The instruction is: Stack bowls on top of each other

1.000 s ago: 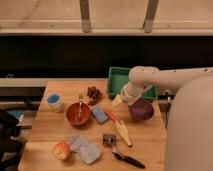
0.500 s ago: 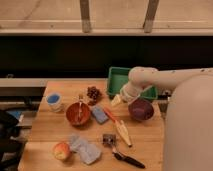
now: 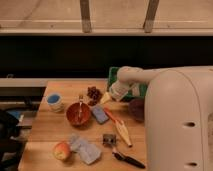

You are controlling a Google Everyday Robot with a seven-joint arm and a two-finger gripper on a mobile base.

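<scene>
Wooden table (image 3: pixel 45 135) is noted below dark windows. The orange bowl (image 3: pixel 78 114) is set left of centre, and the purple bowl (image 3: pixel 136 109) well apart at right, partly hidden. The gripper (image 3: pixel 105 98) is held between them, spread and empty. Stacking is judged not begun; one bowl must be grasped next.

Reaches in past the right end of the green rectangular tray (image 3: pixel 113 75) with a bulky white arm (image 3: pixel 172 100). Bends at the rounded white wrist (image 3: pixel 125 79) above the tray's front-left corner, tilting down and left. Hangs the pale two-finger gripper (image 3: pixel 106 98) just beyond that corner, jaws spread.
</scene>
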